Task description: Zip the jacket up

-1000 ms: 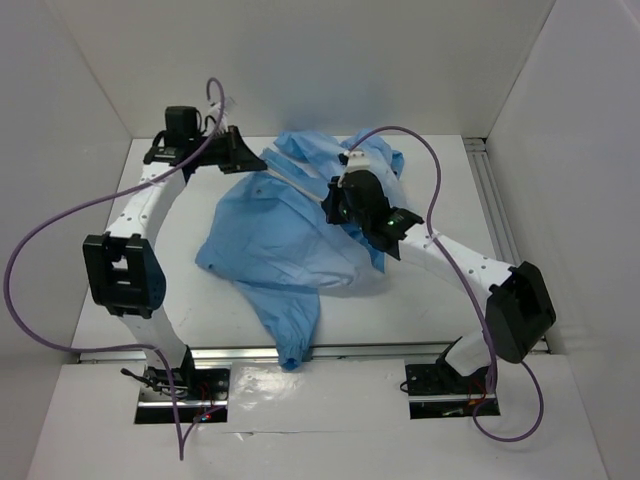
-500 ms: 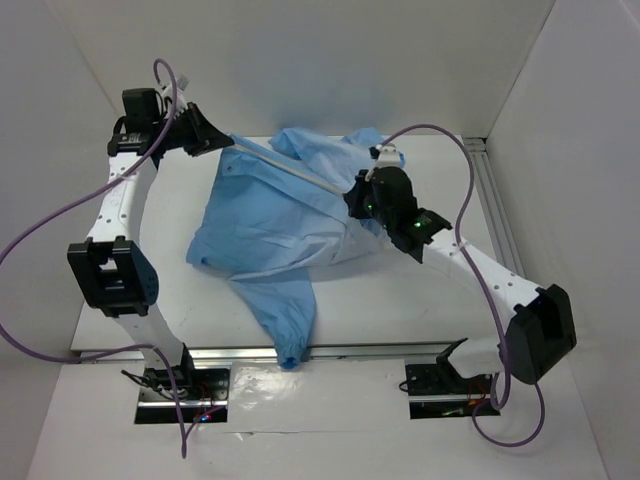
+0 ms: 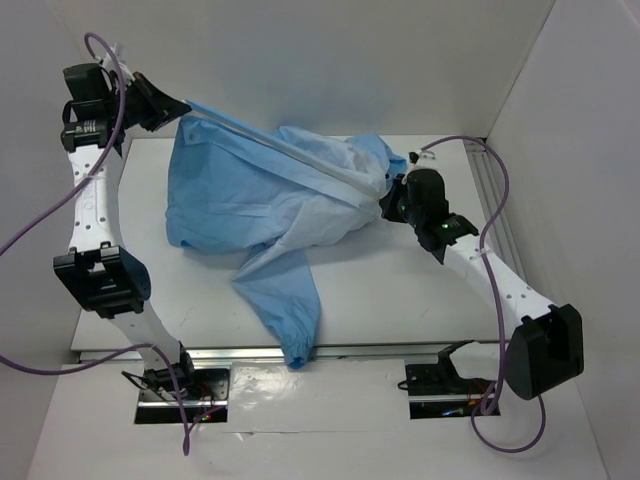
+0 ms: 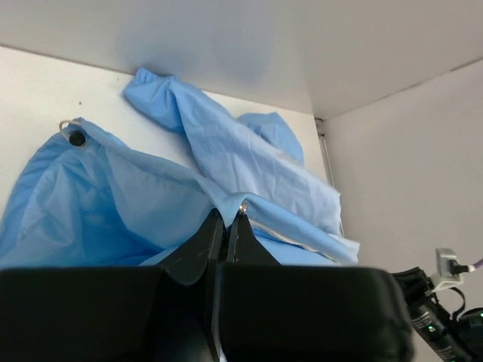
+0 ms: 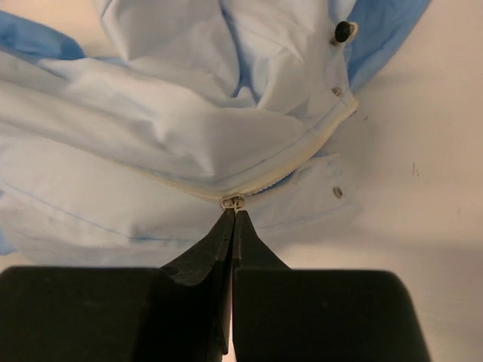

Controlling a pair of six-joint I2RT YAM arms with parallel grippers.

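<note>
The left arm (image 3: pixel 92 195) reaches up into the far left corner. The left gripper (image 3: pixel 178 104) pinches one end of the white zipper edging (image 3: pixel 290 148) of the jacket (image 3: pixel 235 190) and holds that corner above the surface (image 3: pixel 400 290). The edging runs in a straight, taut line down to the right gripper (image 3: pixel 390 200), whose fingers close on its other end, well clear of the surface. Below that line the blue fabric hangs and pools in loose folds. One sleeve (image 3: pixel 285 300) trails toward the near edge, its cuff lying over the metal rail (image 3: pixel 380 350) between the two arm bases.
</note>
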